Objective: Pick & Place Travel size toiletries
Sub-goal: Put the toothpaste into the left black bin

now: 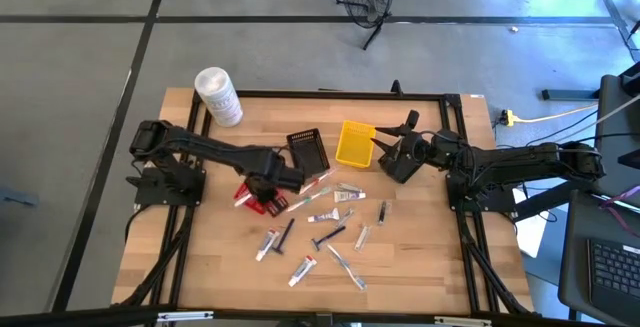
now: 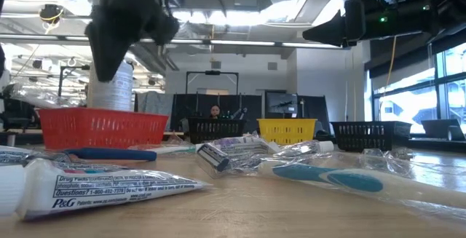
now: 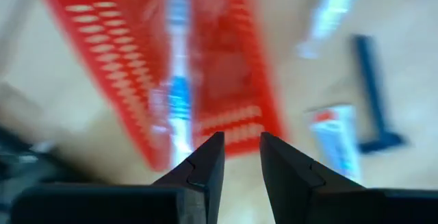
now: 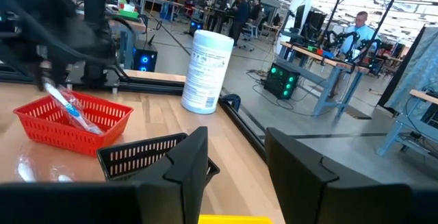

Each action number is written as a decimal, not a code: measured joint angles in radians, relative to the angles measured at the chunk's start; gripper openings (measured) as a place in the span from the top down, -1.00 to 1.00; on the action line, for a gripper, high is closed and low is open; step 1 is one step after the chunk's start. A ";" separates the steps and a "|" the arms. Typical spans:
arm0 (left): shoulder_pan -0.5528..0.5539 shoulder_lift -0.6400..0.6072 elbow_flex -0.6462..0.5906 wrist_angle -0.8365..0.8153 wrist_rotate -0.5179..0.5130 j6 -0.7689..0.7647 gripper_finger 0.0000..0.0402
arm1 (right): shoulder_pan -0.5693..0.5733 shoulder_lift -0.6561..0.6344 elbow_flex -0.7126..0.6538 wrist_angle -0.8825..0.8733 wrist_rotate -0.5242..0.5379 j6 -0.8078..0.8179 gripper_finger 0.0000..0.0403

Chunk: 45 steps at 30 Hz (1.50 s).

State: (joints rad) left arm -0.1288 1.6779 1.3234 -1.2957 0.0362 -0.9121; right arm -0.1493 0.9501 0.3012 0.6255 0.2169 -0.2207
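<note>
Toothbrush (image 3: 176, 80) lies in the red basket (image 3: 102, 80), tip over the rim. Your left pincer (image 3: 241, 157) hangs above, spread, empty; lift straight or you'll likely snag it. Right pincer (image 4: 236, 159) spread near the yellow basket (image 1: 354, 143).

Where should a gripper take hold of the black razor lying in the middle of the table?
Grip the black razor across its thin handle, about midway, coming straight down from above. It lies flat on the table, its wider head at one end, and nothing touches the handle.
</note>
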 joint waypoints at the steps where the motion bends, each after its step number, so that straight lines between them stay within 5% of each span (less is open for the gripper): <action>1: -0.021 0.000 0.010 0.013 0.001 -0.024 0.55 | 0.000 0.000 0.000 -0.004 0.000 0.001 0.26; 14: -0.298 0.000 0.021 0.126 -0.024 -0.322 0.55 | 0.000 0.000 0.000 -0.042 0.001 0.039 0.26; 27: -0.434 0.008 0.020 0.157 -0.038 -0.573 0.51 | 0.000 0.000 0.000 0.063 0.004 -0.054 0.26; 34: -0.437 0.074 0.020 0.221 -0.035 -0.556 0.51 | -0.001 0.000 0.000 0.092 0.004 -0.083 0.26; 45: -0.415 0.252 0.020 0.228 0.173 -0.476 0.51 | -0.025 0.000 0.000 0.107 0.004 -0.082 0.26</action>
State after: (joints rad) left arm -0.5439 1.9296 1.3434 -1.0682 0.2092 -1.3878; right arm -0.1740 0.9504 0.3012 0.7326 0.2207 -0.3031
